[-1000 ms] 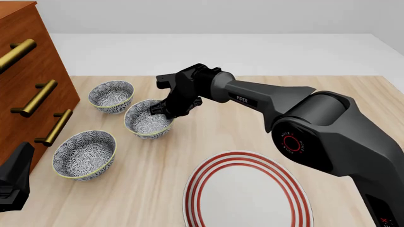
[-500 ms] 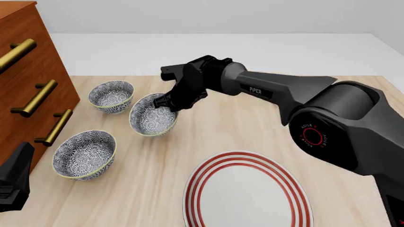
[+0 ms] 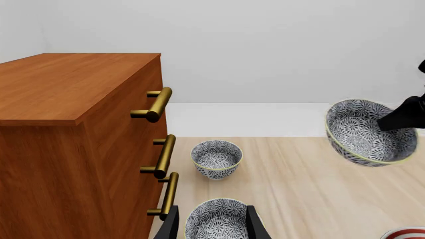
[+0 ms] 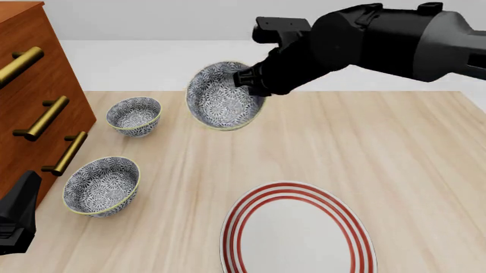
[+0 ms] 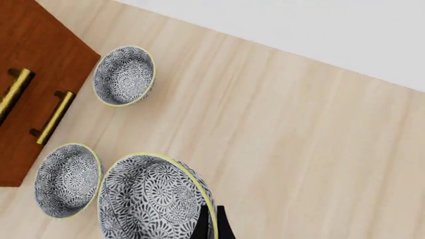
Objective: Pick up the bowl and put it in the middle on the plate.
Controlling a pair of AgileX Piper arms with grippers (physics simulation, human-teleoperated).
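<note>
One bowl [image 4: 222, 98] tilted in midair, rim pinched by right hand [image 4: 251, 79], plate [image 4: 297, 233] well apart

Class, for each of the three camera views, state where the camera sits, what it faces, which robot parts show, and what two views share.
Front view: above, behind the arms, facing forward and down at the wooden table; right gripper holds the lifted floral bowl beyond the red-ringed white plate.
Left wrist view: low, facing the brown drawer cabinet; left gripper fingers show.
Right wrist view: looking down; fingertips on the rim.
All views show all three bowls.
</note>
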